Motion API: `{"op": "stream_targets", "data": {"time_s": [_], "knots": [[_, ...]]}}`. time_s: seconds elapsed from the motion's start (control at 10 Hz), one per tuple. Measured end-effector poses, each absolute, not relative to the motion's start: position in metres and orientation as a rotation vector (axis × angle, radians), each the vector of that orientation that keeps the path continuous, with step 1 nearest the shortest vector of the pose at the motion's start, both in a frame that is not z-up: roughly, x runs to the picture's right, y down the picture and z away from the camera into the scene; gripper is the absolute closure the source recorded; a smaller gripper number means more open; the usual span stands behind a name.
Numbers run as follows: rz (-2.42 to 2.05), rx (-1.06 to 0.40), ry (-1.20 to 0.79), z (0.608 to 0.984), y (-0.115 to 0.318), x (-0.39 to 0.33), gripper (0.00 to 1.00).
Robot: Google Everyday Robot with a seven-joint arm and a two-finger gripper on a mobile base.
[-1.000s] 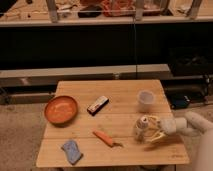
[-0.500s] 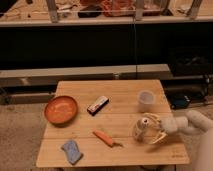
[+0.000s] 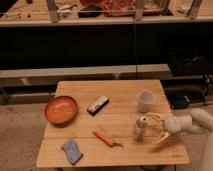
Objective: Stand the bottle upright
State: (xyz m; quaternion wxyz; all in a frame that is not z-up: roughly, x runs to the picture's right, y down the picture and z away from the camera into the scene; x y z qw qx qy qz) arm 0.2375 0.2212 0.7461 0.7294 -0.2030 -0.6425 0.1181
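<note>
At the lower right of the frame, the bottle [image 3: 140, 128] stands upright on the table [image 3: 125, 152], its whitish top up, below the white cup [image 3: 145, 100]. The hand [image 3: 156, 128] reaches in from the right edge, its fingers spread wide and apart from the bottle, just to its right. Left of these lie an orange bowl [image 3: 61, 109], a dark bar [image 3: 98, 105], an orange carrot-like piece [image 3: 105, 138] and a blue sponge [image 3: 72, 151] near the lower left.
</note>
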Motion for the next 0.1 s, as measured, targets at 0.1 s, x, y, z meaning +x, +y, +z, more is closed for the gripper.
{"op": "stream_targets", "data": {"time_s": [0.1], "knots": [[0.248, -0.441, -1.404, 0.7453, 0.2206, 0.2391, 0.2]]}}
